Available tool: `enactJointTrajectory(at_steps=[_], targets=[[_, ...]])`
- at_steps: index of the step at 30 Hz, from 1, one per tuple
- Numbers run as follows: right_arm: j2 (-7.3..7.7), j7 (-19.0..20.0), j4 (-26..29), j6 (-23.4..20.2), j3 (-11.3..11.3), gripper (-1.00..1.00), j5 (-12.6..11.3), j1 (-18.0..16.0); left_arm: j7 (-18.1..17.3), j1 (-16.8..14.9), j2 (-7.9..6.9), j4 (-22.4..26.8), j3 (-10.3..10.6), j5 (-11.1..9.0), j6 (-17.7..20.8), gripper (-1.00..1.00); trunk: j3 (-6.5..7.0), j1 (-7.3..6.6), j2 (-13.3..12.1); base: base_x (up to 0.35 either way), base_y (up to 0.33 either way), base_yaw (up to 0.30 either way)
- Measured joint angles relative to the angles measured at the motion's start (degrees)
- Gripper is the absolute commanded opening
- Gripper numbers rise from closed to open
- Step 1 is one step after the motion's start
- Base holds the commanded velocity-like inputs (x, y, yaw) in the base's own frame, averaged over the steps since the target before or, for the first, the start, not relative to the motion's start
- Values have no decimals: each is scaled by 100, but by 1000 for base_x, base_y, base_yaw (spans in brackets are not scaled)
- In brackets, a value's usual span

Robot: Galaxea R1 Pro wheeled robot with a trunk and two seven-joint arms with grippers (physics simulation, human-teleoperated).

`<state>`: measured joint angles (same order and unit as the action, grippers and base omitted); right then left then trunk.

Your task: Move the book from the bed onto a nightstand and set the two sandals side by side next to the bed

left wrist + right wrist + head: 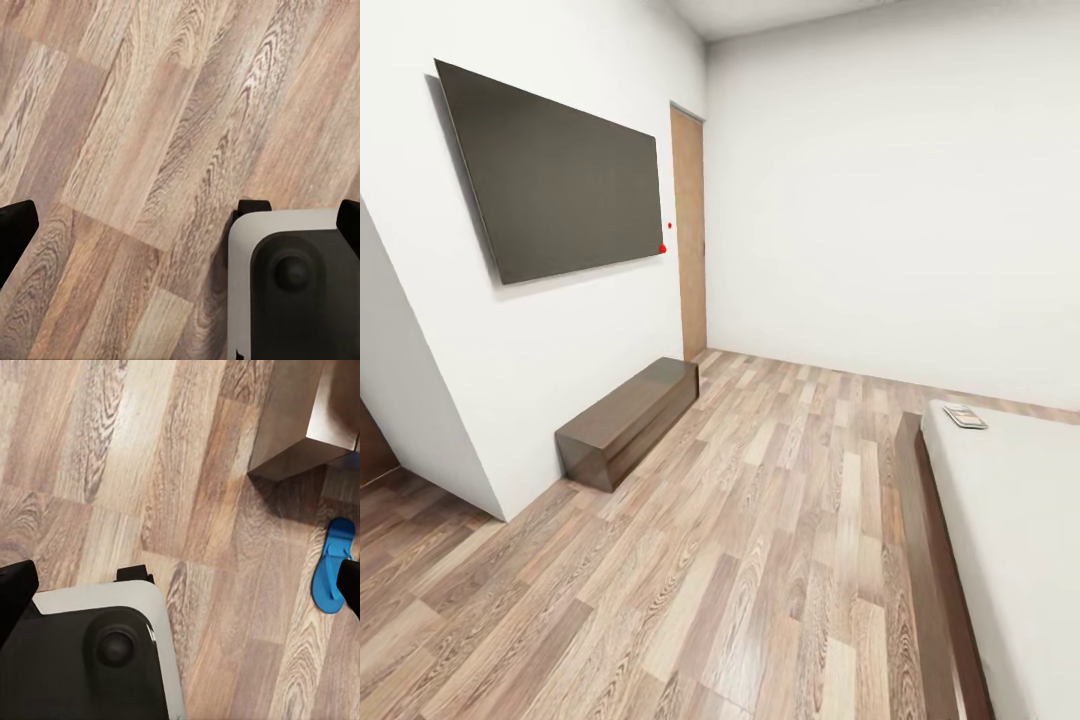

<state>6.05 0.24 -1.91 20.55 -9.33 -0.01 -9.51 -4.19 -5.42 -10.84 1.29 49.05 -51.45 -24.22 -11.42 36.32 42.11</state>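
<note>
Both grippers hang over the wood-plank floor point(150, 135); whether their jaws are apart cannot be told. Nearest the right gripper point(180, 585) lies a flat, glossy blue sandal point(332, 565), lengthwise beside a dark wooden corner point(300, 427). Across the room, the thin paperback book point(965, 416) rests on the bed point(1020, 540), on its smooth pale mattress.

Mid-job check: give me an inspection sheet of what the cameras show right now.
Surface: wood-plank floor, bare where seen.
Job's things: book flat on the bed near its far end; one blue sandal on the floor beside a dark wooden corner.
Clutter: nothing seen.
Claws: left claw and right claw both open, empty, over the floor.
Cables: nothing seen.
Surroundings: wall screen, low dark console, door.
</note>
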Motion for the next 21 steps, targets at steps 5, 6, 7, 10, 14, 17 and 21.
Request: enactJointTrajectory(at_steps=[5,6,7,10,14,17,21], targets=[[0,0,0,-1,1,100,0,-1,0,0,-2,-3,1,-3,-8,100,1,-1,0,56,89,-19],[0,0,0,-1,1,100,0,-2,0,0,-2,-3,1,-3,-8,100,1,-1,0,104,167,-39],[0,0,0,-1,1,100,0,-1,0,0,-3,-4,1,-3,-9,100,1,-1,0,104,167,-39],[-3,0,0,-1,1,100,0,0,0,-1,-3,-5,4,-2,-11,100,2,-1,0,129,203,-62],[-5,0,0,-1,4,100,1,1,0,-1,-3,-6,6,-2,-9,100,2,-2,0,164,233,-120],[-6,0,0,-1,5,100,1,2,3,-1,-3,-6,7,-3,-7,100,2,-2,0,194,240,-148],[-7,0,0,-1,3,100,0,0,5,-1,-4,-6,8,-4,-6,100,2,-2,1,225,231,-109]])
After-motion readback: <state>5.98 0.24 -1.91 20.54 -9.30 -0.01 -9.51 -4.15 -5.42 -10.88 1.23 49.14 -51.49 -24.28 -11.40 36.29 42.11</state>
